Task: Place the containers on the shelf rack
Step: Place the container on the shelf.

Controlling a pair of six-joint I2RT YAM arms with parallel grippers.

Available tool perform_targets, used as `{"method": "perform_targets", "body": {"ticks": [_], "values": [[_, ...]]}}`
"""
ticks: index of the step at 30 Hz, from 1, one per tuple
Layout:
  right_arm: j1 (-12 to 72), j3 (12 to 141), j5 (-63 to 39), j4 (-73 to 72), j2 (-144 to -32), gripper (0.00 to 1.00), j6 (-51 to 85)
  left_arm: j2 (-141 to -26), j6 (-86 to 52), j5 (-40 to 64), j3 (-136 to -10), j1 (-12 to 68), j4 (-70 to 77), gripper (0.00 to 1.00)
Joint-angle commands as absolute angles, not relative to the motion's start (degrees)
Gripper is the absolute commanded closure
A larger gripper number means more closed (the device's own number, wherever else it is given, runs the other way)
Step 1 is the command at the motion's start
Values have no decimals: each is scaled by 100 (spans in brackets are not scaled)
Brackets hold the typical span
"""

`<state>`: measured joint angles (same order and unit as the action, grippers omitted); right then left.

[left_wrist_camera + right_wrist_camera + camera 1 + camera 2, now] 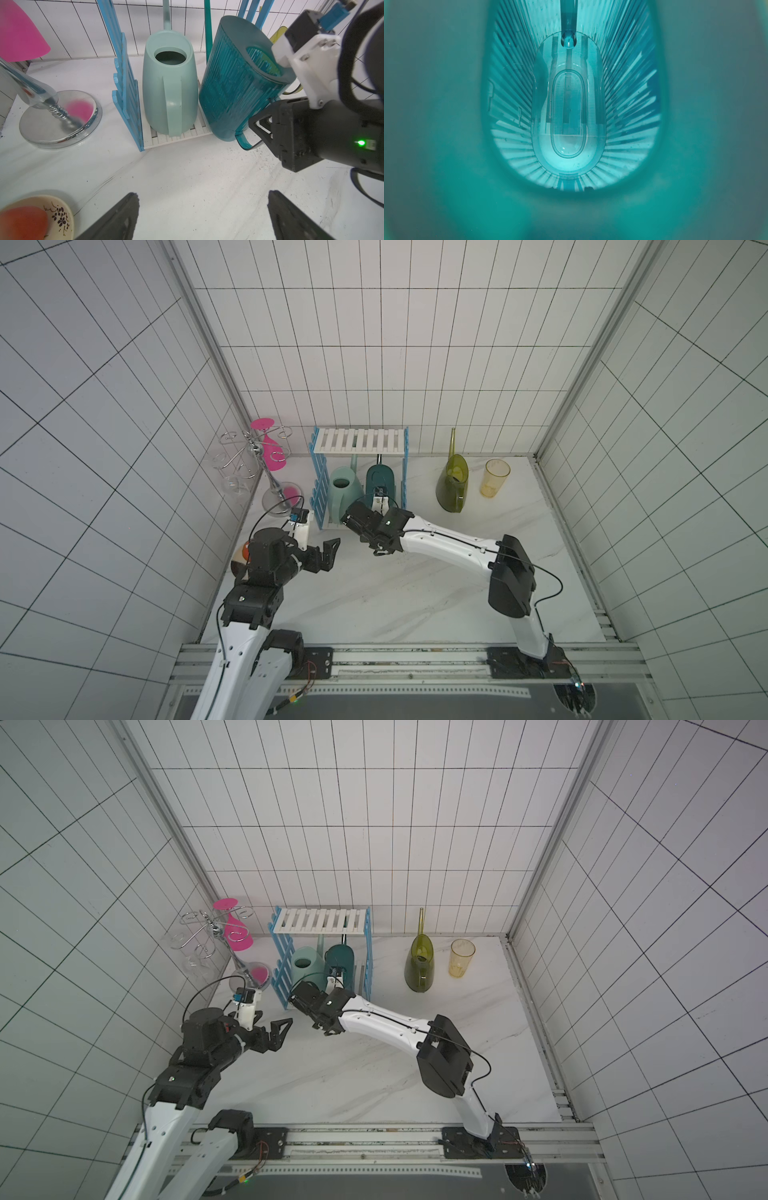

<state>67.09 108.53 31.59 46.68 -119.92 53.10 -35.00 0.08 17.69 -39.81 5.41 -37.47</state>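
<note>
While two cans occupy the shelf rack, one olive can stands apart.

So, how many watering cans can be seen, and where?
3. The mint green can stands on the shelf rack's lower tier; the dark teal can leans beside it; the olive-green can stands on the table by the yellow cup.
</note>
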Motion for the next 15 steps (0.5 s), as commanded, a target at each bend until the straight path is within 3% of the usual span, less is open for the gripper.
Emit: {"method": "perform_targets", "body": {"ticks": [1,15], "values": [[6596,11243,3424,4757,-12127,100,5185,-3437,88,1821,-3926,505,-3656,1],[6310,11541,3347,4772,-12370,100,5095,-3419,97,1801,-3919,510,-3647,1]]}}
